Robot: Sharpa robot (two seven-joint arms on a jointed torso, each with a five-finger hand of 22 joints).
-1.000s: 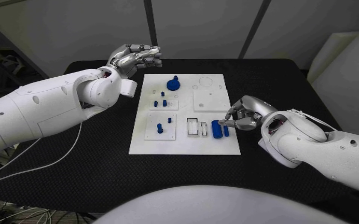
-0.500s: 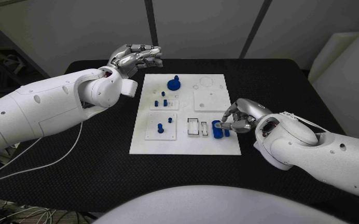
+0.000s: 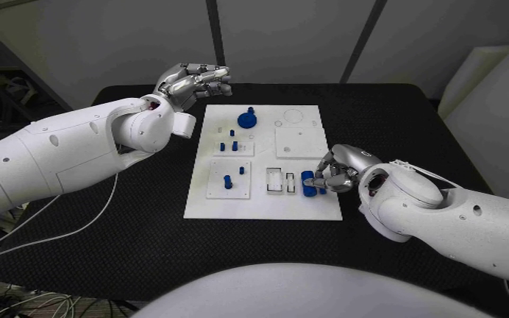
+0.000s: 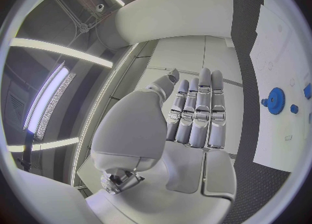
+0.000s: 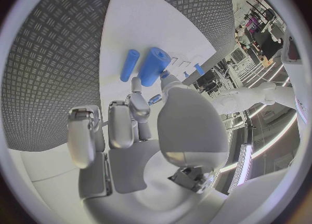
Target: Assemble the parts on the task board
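The white task board (image 3: pixel 265 204) lies mid-table. On it are a blue gear part (image 3: pixel 246 119), small blue pegs (image 3: pixel 227 145), another peg (image 3: pixel 226 181), and near the right edge a thick blue cylinder (image 3: pixel 307 184) beside a slim one (image 5: pixel 129 65). My right hand (image 3: pixel 337 169) hovers low at the board's right edge, fingers curled, its tips right by the thick cylinder (image 5: pixel 153 66). A small blue part (image 5: pixel 155 99) shows between thumb and finger, on the board beyond them. My left hand (image 3: pixel 191 81) is raised behind the board's left far corner and holds nothing; its fingers (image 4: pixel 195 109) lie side by side.
White raised blocks and slots (image 3: pixel 280 180) stand on the board beside the cylinder. A bare white square (image 3: pixel 297 141) sits behind my right hand. Black tabletop (image 3: pixel 403 126) surrounds the board. My left forearm (image 3: pixel 74 149) spans the table's left side.
My right hand has crept left and nearer along the board's right edge, closing on the thick cylinder and covering the slim one. The left hand has stayed put.
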